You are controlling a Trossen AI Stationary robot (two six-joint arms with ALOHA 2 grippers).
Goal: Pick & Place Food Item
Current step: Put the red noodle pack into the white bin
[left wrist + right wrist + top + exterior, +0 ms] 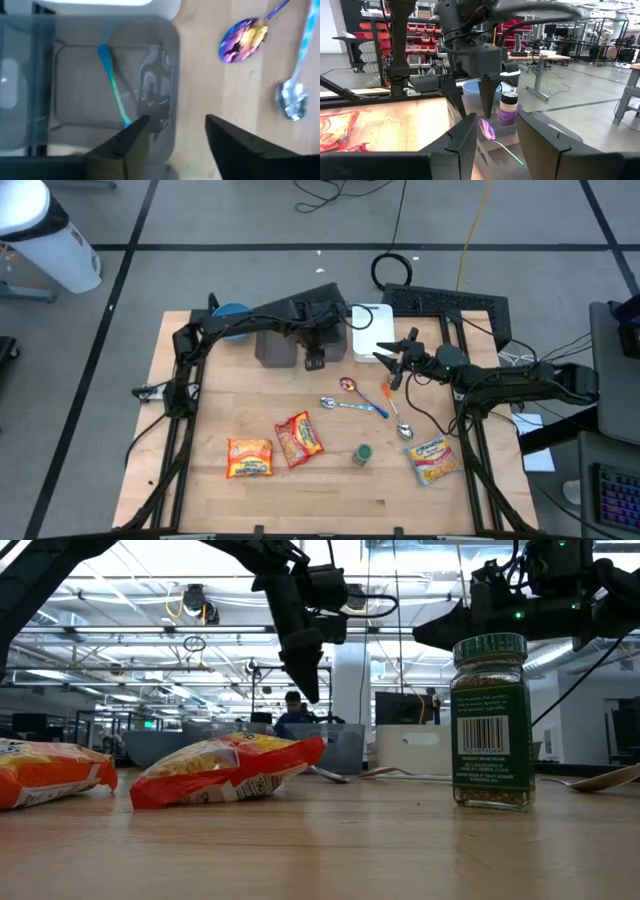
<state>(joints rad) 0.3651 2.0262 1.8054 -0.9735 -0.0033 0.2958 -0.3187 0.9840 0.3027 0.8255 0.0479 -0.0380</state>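
On the left part of your table (pixel 180 490) you see an orange food packet (pixel 249 457), and just beside it, to the right, a second packet (pixel 298 438) lying tilted. Both lie flat on the wood, near each other, and no claw touches them.

Behind them, your left claw (pixel 314 361) hangs over the front edge of the grey bin (pixel 277 346). Its fingers stand apart and hold nothing. In the left wrist view a blue-green utensil (pixel 113 84) lies free inside the bin, below the open fingers. A blue bowl (pixel 232 316) stands to the left of the bin at the far edge.

Going further right, a spoon with a shiny purple bowl (pixel 347 384) lies on the wood, then a silver spoon (pixel 343 403) with a pale blue handle, then another spoon (pixel 403 430). A small green-lidded jar (pixel 362 454) stands upright in front of them.

Your right claw (pixel 398 364) hangs near the white container (pixel 371 330), above the spoons. Its fingers are partly open, and it holds nothing. At the far right, a yellow packet (pixel 434 459) lies at the table edge.
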